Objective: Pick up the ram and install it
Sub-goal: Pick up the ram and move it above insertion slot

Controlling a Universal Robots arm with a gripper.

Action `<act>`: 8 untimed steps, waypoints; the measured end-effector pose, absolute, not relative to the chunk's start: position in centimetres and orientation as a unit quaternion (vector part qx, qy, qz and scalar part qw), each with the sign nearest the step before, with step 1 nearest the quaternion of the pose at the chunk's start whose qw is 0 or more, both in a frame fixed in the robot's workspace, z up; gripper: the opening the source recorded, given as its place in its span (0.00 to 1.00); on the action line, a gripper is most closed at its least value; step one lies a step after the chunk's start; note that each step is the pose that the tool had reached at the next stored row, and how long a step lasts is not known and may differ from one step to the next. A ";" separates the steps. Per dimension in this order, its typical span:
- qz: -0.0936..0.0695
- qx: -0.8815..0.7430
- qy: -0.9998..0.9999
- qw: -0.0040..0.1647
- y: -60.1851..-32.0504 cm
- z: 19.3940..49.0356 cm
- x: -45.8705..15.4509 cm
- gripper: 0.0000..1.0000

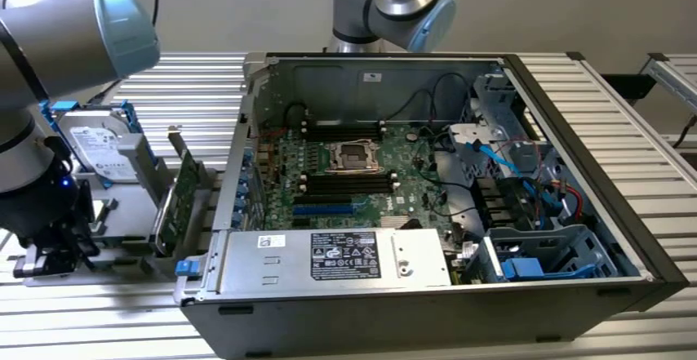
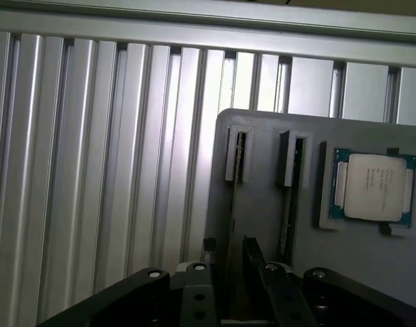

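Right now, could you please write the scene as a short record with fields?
gripper: low over the gray fixture plate, fingers open
ram: standing on edge in a slot of the plate, between the fingers, not lifted
second stick: on edge in the neighbouring slot
processor: lying flat in its pocket on the same plate
computer case: open, motherboard exposed
hard drive: beside the case, on the exterior view's left

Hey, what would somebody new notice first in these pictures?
The open computer case fills the middle of the exterior view, its green motherboard bare. At that view's left, the gripper hangs low over a gray tray; the wrist view shows a processor chip on it.
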State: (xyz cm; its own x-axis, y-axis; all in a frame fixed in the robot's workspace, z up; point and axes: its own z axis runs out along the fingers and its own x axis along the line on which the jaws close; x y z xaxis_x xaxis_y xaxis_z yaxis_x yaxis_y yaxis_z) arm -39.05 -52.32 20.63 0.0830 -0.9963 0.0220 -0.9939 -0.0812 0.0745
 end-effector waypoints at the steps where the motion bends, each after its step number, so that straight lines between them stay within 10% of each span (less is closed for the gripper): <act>1: -0.017 0.735 -0.677 0.035 -52.3 20.4 -39.1 0.30; 8: -0.017 0.731 -0.681 0.036 -52.3 19.7 -38.9 0.30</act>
